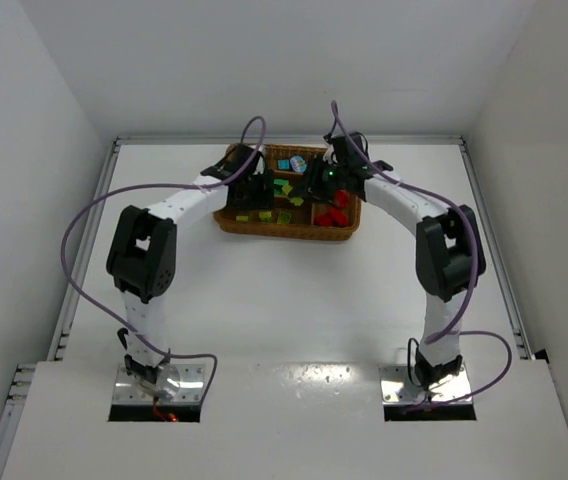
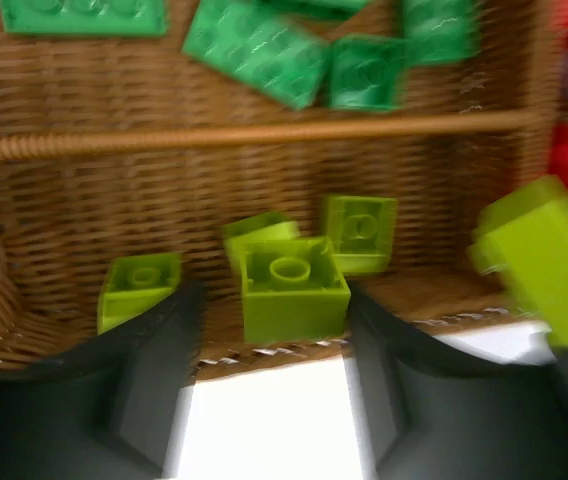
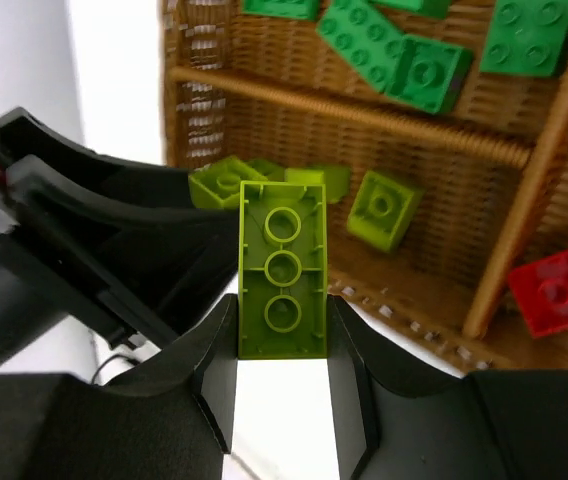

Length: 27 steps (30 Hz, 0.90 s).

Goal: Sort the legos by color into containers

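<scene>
White tabletop (image 1: 284, 300) and bare white walls are seen from above, with the wicker tray (image 1: 289, 229) set at the far middle. Both arms are bent in over it, the left gripper (image 1: 254, 192) and the right gripper (image 1: 320, 186) close together above the near slots. The legos are seen as small specks of colour inside the tray, already largely grouped.

On the left wrist, the fingers (image 2: 154, 370) are seen spread, and nothing is pinched. A two-by-two lime brick (image 2: 289, 285) is dropping between them, above the near slot with other lime bricks (image 2: 361, 232). Dark green bricks (image 2: 254, 50) are kept beyond a cane divider (image 2: 264, 135). This slot is judged to be the lime one.

On the right wrist, a long lime brick (image 3: 282, 270) is pinched by its sides between the fingers (image 3: 349, 400), studs facing away, and held just outside the tray's near rim. Lime pieces (image 3: 384, 205) are seen ahead, a red brick (image 3: 564, 290) past the upright divider. The drop zone is crowded by the left gripper's black body (image 3: 84, 230), so a bump is judged possible unless room is made.
</scene>
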Each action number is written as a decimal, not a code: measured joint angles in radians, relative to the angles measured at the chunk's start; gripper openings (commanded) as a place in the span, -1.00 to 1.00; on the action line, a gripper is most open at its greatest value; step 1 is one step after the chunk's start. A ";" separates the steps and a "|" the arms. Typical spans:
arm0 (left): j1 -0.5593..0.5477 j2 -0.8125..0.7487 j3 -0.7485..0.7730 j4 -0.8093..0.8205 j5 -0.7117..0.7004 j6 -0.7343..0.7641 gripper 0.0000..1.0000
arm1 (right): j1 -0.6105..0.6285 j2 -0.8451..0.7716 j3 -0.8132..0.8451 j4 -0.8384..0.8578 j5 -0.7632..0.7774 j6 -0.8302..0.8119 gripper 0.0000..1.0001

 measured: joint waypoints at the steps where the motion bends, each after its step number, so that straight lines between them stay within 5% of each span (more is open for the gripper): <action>1: 0.003 0.018 0.003 -0.011 -0.009 -0.010 0.54 | 0.002 0.018 0.016 -0.007 0.004 -0.005 -0.73; 5: 0.013 0.046 0.003 -0.058 -0.050 -0.038 0.84 | 0.007 0.100 0.078 -0.036 0.017 -0.024 -0.34; 12: 0.029 0.011 0.003 -0.096 -0.095 -0.056 0.86 | 0.018 0.165 0.127 -0.102 0.057 -0.055 0.40; 20: 0.101 -0.230 -0.021 -0.120 -0.145 -0.066 0.86 | 0.021 0.096 0.113 -0.173 0.228 -0.104 0.57; 27: 0.166 -0.408 -0.053 -0.123 -0.159 -0.035 0.86 | 0.021 -0.225 -0.007 -0.303 0.669 -0.114 0.87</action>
